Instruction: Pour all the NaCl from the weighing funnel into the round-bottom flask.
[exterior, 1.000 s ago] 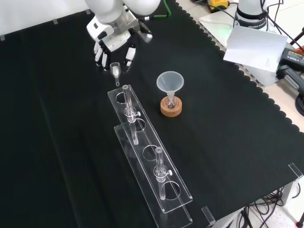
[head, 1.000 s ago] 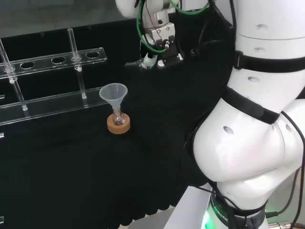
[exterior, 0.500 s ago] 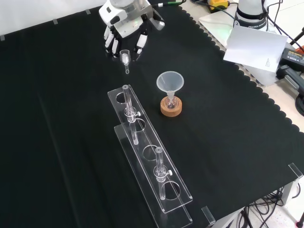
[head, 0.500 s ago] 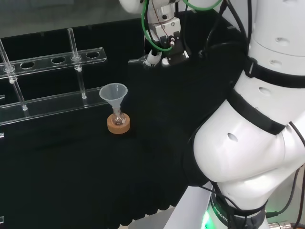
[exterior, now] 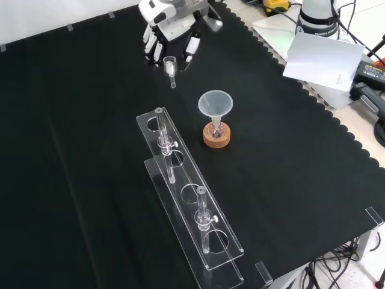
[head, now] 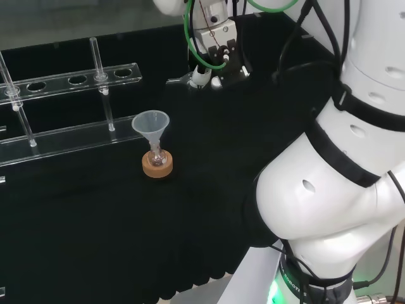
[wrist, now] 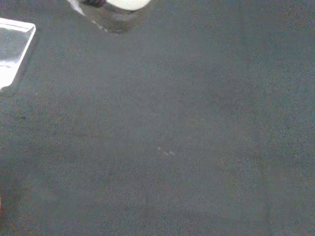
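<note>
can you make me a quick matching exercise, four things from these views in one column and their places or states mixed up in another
Things:
1. weighing funnel
2. plastic funnel
3. round-bottom flask
4. test tube rack

Places or states:
A. sits on the cork ring
B. held by the hand
C. holds upright tubes
D. stands in the flask's neck

Pairs: 1-B, 2-D, 3-A, 4-C

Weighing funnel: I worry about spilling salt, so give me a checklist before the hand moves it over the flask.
1. Weighing funnel held in hand, fingers curled round it: ok.
2. Stem pointing down, not tipped: not ok, it lies nearly level.
3. Plastic funnel seated in flask: ok.
4. Flask upright on cork ring: ok.
5. Weighing funnel above the plastic funnel's mouth: not ok, up-left of it in the front view.
6. Salt left inside: cannot tell.
</note>
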`<act>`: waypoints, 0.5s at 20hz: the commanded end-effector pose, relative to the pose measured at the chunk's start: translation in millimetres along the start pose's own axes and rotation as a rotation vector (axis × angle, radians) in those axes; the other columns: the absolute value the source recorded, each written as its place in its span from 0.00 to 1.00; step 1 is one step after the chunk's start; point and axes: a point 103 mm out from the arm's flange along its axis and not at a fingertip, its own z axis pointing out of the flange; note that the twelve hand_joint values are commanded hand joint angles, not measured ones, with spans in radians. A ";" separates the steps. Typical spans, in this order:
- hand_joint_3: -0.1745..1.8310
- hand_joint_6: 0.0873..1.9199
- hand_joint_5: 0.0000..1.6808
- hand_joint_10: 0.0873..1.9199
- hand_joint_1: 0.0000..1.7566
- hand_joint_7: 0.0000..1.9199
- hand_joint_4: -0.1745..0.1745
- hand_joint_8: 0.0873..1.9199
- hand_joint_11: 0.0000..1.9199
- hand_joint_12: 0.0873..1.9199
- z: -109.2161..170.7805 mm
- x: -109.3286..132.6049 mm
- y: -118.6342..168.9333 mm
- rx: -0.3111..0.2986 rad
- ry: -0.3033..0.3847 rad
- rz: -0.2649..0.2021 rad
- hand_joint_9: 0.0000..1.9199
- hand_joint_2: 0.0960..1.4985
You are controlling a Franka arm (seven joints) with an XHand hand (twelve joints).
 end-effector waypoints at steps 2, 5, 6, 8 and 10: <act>0.00 0.12 0.83 0.13 0.65 0.30 1.00 0.30 0.39 0.53 -11.5 31.9 -59.8 0.018 -0.093 -0.007 0.50 0.67; 0.00 0.12 0.83 0.13 0.65 0.30 1.00 0.30 0.39 0.53 -13.0 38.1 -73.9 0.022 -0.113 -0.012 0.50 0.67; 0.00 0.12 0.83 0.13 0.65 0.30 1.00 0.30 0.39 0.53 -11.7 40.0 -78.0 0.024 -0.123 -0.013 0.50 0.67; 0.00 0.12 0.83 0.13 0.65 0.30 1.00 0.30 0.39 0.53 -7.1 42.4 -84.3 0.043 -0.129 -0.007 0.49 0.67; 0.00 0.12 0.83 0.13 0.65 0.30 1.00 0.30 0.39 0.53 -1.9 44.9 -90.6 0.049 -0.132 -0.001 0.49 0.67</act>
